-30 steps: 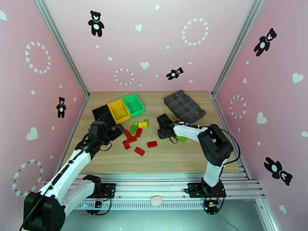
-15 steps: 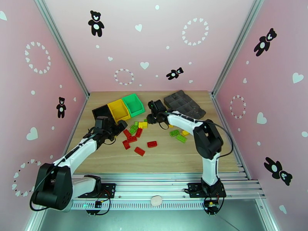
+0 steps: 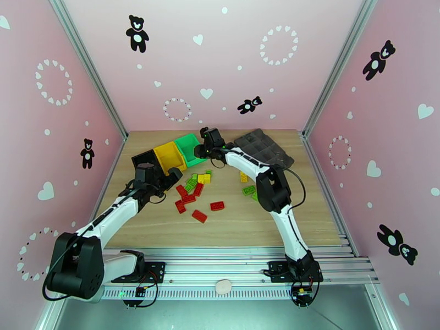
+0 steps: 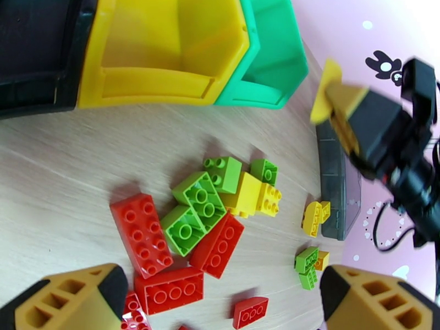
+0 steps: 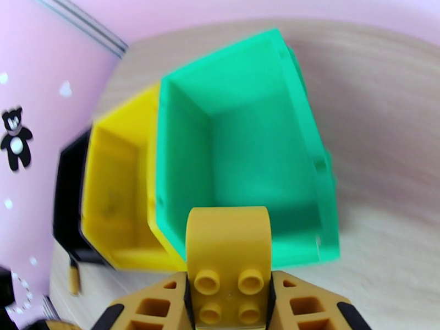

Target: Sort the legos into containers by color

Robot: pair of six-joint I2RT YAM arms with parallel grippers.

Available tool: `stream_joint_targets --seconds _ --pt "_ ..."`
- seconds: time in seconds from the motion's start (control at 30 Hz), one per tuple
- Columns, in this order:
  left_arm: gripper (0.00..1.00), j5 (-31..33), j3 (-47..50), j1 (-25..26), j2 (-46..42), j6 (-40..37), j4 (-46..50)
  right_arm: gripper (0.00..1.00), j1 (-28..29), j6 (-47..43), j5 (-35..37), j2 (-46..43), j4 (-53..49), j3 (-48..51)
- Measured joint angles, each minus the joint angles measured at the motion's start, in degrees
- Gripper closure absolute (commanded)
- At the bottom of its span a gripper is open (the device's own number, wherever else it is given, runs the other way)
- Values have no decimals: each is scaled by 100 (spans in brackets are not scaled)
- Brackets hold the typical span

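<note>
On a stretched-out arm reaching to upper centre, the right gripper point(image 3: 204, 143) is clamped on a yellow lego point(image 5: 228, 254) at the edge of the green bin point(image 5: 236, 133). The left gripper point(image 3: 168, 180) hangs wide open above the loose legos point(image 4: 203, 215), centre-left.

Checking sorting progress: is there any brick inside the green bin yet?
No, the green bin is bare inside in the right wrist view, and the yellow brick sits clamped in the right gripper.
</note>
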State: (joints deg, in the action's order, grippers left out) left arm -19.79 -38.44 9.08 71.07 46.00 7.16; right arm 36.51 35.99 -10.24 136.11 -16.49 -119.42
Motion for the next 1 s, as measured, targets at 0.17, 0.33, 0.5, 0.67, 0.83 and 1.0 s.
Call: stream_joint_targets --seconds 0.17,0.33,0.5,0.67,0.83,1.0 --pt "2 0 144 -2 -164 0 11 68 2 192 11 461 39 -684" --pt "2 2 258 -2 -385 -2 57 55 39 289 52 940 35 -1375" --pt "1 4 302 -2 -614 -26 219 39 96 302 98 1196 20 -1755" --pt "2 9 304 -2 -789 -52 330 36 122 271 133 1196 -9 -1823" --pt "2 31 304 0 -809 -103 459 41 142 107 157 1196 -192 -1834" --pt "5 192 304 59 -809 -245 667 49 173 -131 229 887 -339 -1346"
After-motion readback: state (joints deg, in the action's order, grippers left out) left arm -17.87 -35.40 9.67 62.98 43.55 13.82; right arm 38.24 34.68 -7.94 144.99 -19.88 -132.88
